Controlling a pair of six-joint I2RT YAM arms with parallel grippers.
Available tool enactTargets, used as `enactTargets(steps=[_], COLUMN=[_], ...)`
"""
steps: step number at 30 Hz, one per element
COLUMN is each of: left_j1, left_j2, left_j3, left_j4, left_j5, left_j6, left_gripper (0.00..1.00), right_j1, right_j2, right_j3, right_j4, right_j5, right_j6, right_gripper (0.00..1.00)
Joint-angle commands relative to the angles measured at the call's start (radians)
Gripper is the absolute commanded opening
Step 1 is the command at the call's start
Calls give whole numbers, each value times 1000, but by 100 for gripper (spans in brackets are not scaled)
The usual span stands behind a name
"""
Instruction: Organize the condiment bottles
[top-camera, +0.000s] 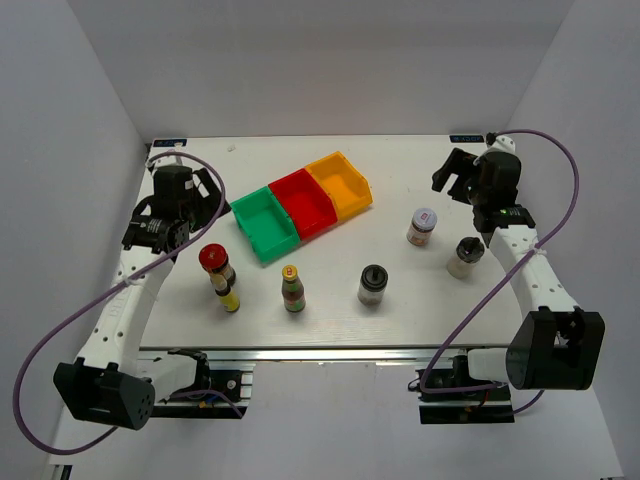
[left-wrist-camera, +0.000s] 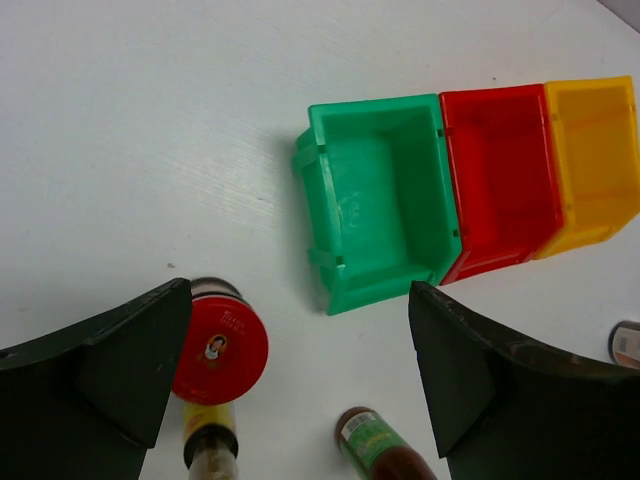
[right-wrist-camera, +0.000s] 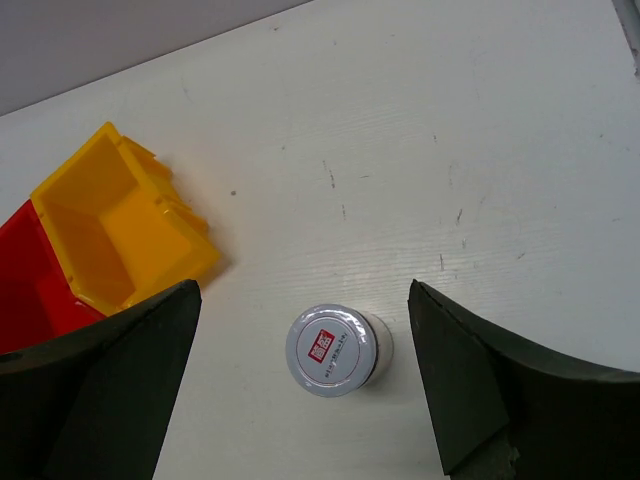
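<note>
Sauce bottle (left-wrist-camera: 378, 450) cropped below, yellow bottle (left-wrist-camera: 207, 418) partly behind red-capped jar (left-wrist-camera: 218, 350)

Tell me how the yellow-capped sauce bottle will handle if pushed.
The yellow-capped sauce bottle stands upright, tall and narrow, so a high push would likely tip it. Its round body would probably roll once down.

- counter (top-camera: 400, 170): plain white, with faint grey scuffs
- green bin (top-camera: 265, 224), red bin (top-camera: 303, 203), orange-yellow bin (top-camera: 340, 184): each one solid colour
- red-capped jar (top-camera: 214, 260): glossy red lid with a small pale picture at its middle, dark body
- slim bottle (top-camera: 229, 297): yellow
- sauce bottle (top-camera: 292, 289): yellow cap, green label, dark reddish-brown body
- middle shaker (top-camera: 373, 283): black top, greyish body
- right shaker (top-camera: 466, 255): black top, white body
- white-lidded jar (right-wrist-camera: 330, 350): silvery white lid with a red square mark
- left tool (left-wrist-camera: 300, 295), right tool (right-wrist-camera: 303, 290): black
- cables (top-camera: 60, 330): purple
</note>
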Motion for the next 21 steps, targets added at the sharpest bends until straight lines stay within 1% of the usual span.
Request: enactTargets(steps=[1,6,9,11,15,18,21], left_j1=[2,2,1,2,1,-1,1], left_j2=[-43,-52,-59,-55,-65,-63,-51], left_j3=[26,35,13,-2,-56,-100,-141], left_j4=[-109,-190,-225,-263,-288,-296,-265], left_j5=[-59,-48,-20,-6,18,21,30], left_j6=[-13,-7,13,18,21,16,15], left_gripper=[98,98,98,98,98,98,98], right_j1=[-4,-4,-4,-4,-4,-4,-4], right_j2=[-8,-50,-65,-50,8,38,49], right_j3=[47,-17,-51,-42,27,38,40], right_j4=[-5,41,68,56,-25,-44,-54], right_j5=[-53,-108,-174,-191,-283,-294,-286], right_j6=[-33,-59,-73,-68,-94,-85,-74], right_gripper=[89,89,89,89,89,89,89])
